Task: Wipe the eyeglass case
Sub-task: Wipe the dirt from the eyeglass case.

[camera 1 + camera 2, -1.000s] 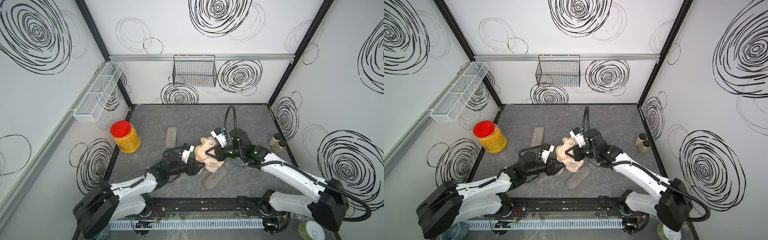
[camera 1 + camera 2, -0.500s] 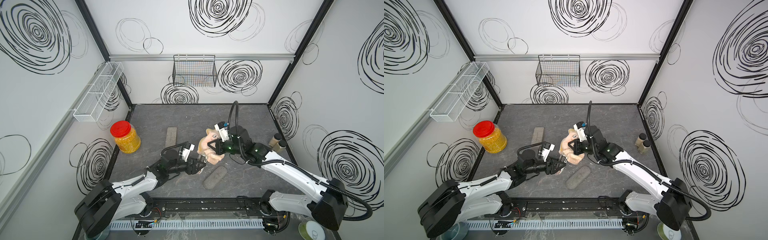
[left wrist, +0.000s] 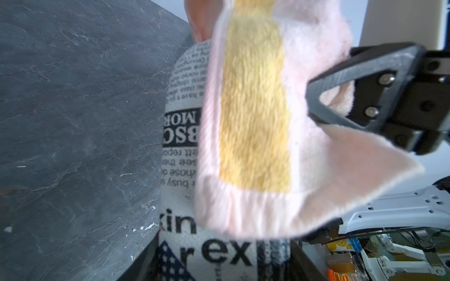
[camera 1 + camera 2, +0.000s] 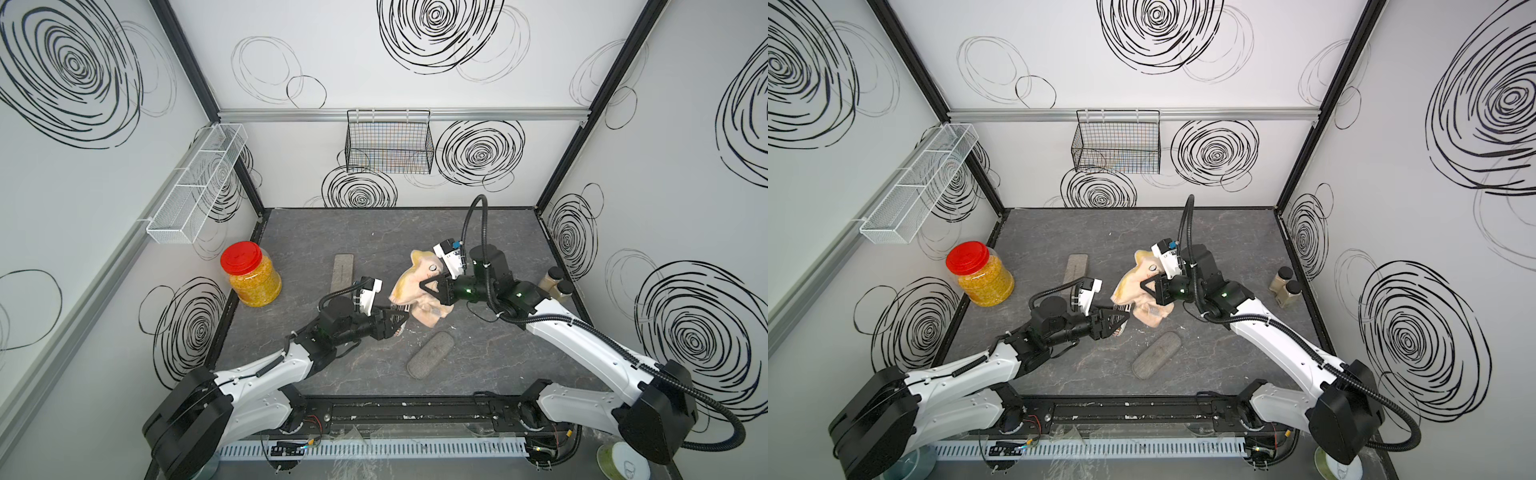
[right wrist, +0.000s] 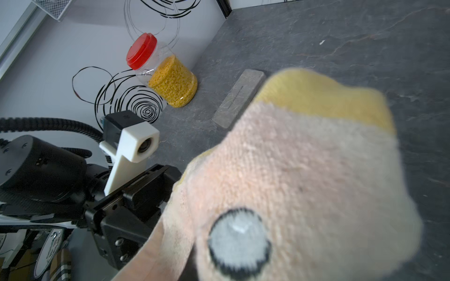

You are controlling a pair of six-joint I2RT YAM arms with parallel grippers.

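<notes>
Pink-yellow cloth [image 4: 409, 286] pinched in right gripper [image 4: 422, 286], hanging over newsprint eyeglass case [image 3: 180, 146] held by left gripper [image 4: 404, 318].

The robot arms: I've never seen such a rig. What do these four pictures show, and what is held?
Two white robot arms reach over a grey table, each ending in a two-fingered gripper. Two pictures look down from overhead; two close-ups come from cameras on the wrists. The left gripper is shut on a newspaper-print eyeglass case; the right gripper is shut on a pink-and-yellow cloth. On the table: a red-lidded jar, a flat grey bar, a grey oval object and two small bottles.
</notes>
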